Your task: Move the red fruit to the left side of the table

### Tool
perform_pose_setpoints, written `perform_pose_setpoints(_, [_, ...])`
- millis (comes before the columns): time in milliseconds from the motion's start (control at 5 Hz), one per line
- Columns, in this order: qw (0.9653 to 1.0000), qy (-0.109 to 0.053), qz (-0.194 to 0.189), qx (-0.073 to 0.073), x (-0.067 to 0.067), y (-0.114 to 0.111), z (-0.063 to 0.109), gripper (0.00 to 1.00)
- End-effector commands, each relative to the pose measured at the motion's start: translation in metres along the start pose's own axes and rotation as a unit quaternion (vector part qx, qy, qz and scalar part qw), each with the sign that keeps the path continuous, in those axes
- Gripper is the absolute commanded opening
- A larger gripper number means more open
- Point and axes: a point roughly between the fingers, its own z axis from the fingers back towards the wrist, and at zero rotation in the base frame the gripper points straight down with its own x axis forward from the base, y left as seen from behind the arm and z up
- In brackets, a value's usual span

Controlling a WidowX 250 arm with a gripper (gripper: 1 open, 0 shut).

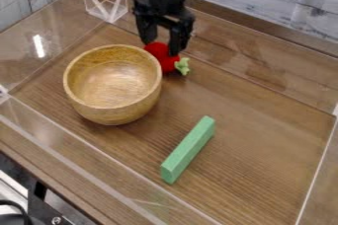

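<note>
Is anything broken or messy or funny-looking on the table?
Nothing stands out. The wooden bowl sits upright and empty, the green block lies flat in front of it, and the red fruit rests whole beside the bowl's far rim. The open pincer hangs right over the fruit. Nothing is spilled on the table.

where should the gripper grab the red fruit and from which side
Grip the red fruit across its round red body, coming straight down from above, probably best. The wooden bowl sits close on one side and the green leafy end sticks out the other, so the top is the free approach. The open gripper is already above it.
</note>
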Motion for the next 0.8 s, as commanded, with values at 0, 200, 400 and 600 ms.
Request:
perform_pose_setpoints(0, [0.9985, -0.022, 0.049, 0.015, 0.007, 0.010, 0.003, 1.00])
perform_pose_setpoints(200, [0.9970, -0.026, 0.070, 0.021, 0.015, 0.018, -0.001, 1.00])
perform_pose_setpoints(400, [0.9945, -0.028, 0.098, 0.025, 0.022, 0.025, -0.004, 1.00])
perform_pose_setpoints(600, [0.9922, -0.030, 0.118, 0.028, 0.028, 0.026, 0.004, 1.00])
